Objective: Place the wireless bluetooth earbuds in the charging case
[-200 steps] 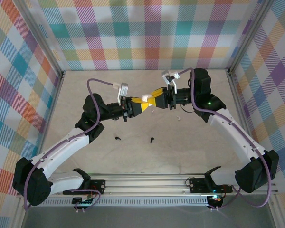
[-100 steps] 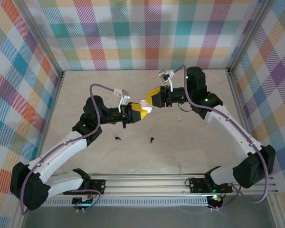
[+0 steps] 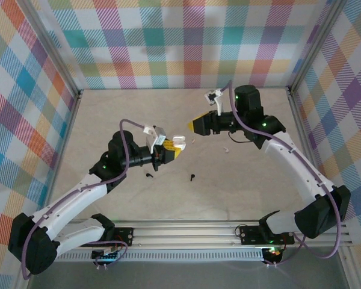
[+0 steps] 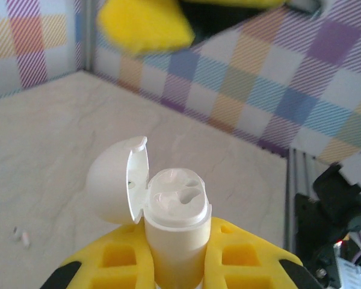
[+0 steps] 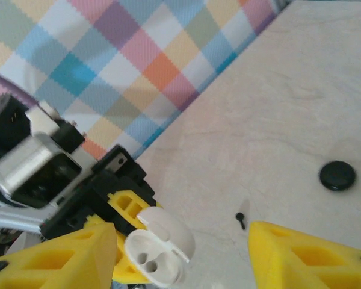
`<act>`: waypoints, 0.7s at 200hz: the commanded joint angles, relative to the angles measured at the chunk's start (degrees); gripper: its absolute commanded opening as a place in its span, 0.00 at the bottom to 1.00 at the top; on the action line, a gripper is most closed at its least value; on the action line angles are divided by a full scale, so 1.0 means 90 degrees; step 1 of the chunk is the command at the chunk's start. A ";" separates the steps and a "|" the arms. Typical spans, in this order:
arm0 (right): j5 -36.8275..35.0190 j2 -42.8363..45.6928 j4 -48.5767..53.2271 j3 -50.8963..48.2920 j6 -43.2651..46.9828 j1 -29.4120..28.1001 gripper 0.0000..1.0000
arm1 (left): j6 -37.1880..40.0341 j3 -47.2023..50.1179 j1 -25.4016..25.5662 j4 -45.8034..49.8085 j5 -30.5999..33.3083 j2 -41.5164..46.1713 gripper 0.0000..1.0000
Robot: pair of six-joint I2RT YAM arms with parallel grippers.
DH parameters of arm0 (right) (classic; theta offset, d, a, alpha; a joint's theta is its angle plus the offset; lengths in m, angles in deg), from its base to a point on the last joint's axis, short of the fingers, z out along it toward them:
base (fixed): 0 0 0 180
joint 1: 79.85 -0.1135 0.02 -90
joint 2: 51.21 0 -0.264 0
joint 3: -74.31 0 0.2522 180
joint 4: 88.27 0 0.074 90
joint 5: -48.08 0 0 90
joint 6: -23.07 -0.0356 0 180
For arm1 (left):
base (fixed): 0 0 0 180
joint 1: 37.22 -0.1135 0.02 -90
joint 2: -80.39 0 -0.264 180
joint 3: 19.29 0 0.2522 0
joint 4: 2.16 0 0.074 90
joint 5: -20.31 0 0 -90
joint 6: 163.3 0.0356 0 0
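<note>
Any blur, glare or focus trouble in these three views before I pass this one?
Top external: evenly lit and sharp, soft shadows on the table, no glare. Left wrist: the white case is in focus, bright but not blown out; the other arm's finger at the top is a blur. Right wrist: its own fingers are soft, the case and a black earbud are clear enough.

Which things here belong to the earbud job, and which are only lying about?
Job: open white case in the left gripper; white earbud; second white earbud.
Lying about, perhaps: black earbud; second black earbud; black round thing, unclear what.
</note>
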 commanded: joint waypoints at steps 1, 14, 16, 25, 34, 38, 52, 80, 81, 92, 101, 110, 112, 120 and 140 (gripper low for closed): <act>-0.1111 0.0003 0.1152 0.0305 -0.0337 0.0303 0.59 | 0.0115 0.0318 0.0011 -0.0281 0.0482 0.0149 0.00; -0.1718 -0.0206 0.1671 0.0276 -0.0630 0.0530 0.57 | 0.0097 0.0456 0.0011 -0.0372 0.0462 0.0131 0.00; -0.1817 -0.0245 0.1749 0.0257 -0.0696 0.0574 0.57 | 0.0086 0.0475 0.0011 -0.0386 0.0460 0.0120 0.00; -0.2177 -0.0444 0.2093 0.0196 -0.0960 0.0769 0.54 | 0.0078 0.0546 0.0011 -0.0445 0.0430 0.0097 0.00; -0.2385 -0.0642 0.2334 0.0085 -0.1074 0.0911 0.51 | 0.0064 0.0605 0.0011 -0.0468 0.0390 0.0076 0.00; -0.2444 -0.0732 0.2406 0.0027 -0.1091 0.0958 0.50 | 0.0064 0.0624 0.0011 -0.0478 0.0377 0.0081 0.00; -0.2727 -0.0974 0.2502 -0.0245 -0.1155 0.1036 0.45 | 0.0063 0.0677 0.0011 -0.0469 0.0355 0.0082 0.00; -0.3252 -0.1564 0.2538 -0.0466 -0.1112 0.1039 0.43 | 0.0089 0.0757 0.0011 -0.0488 0.0355 0.0128 0.00; -0.3272 -0.1588 0.2544 -0.0461 -0.1110 0.1039 0.43 | 0.0091 0.0758 0.0011 -0.0488 0.0355 0.0135 0.00; -0.3410 -0.1836 0.2562 -0.0427 -0.1084 0.1046 0.40 | 0.0112 0.0768 0.0011 -0.0455 0.0355 0.0143 0.00; -0.3524 -0.2014 0.2543 -0.0402 -0.1138 0.1040 0.35 | 0.0131 0.0768 0.0011 -0.0414 0.0348 0.0153 0.00; -0.3639 -0.2131 0.2436 -0.0390 -0.1202 0.1039 0.32 | 0.0164 0.0768 0.0011 -0.0367 0.0340 0.0156 0.00; -0.3665 -0.2149 0.2402 -0.0397 -0.1222 0.1043 0.32 | 0.0164 0.0768 0.0011 -0.0363 0.0339 0.0153 0.00; -0.3811 -0.2247 0.2261 -0.0385 -0.1255 0.1041 0.31 | 0.0166 0.0782 0.0011 -0.0352 0.0338 0.0160 0.00; -0.4131 -0.2659 0.2016 -0.0174 -0.1225 0.1043 0.28 | 0.0175 0.0853 0.0011 -0.0386 0.0335 0.0144 0.00</act>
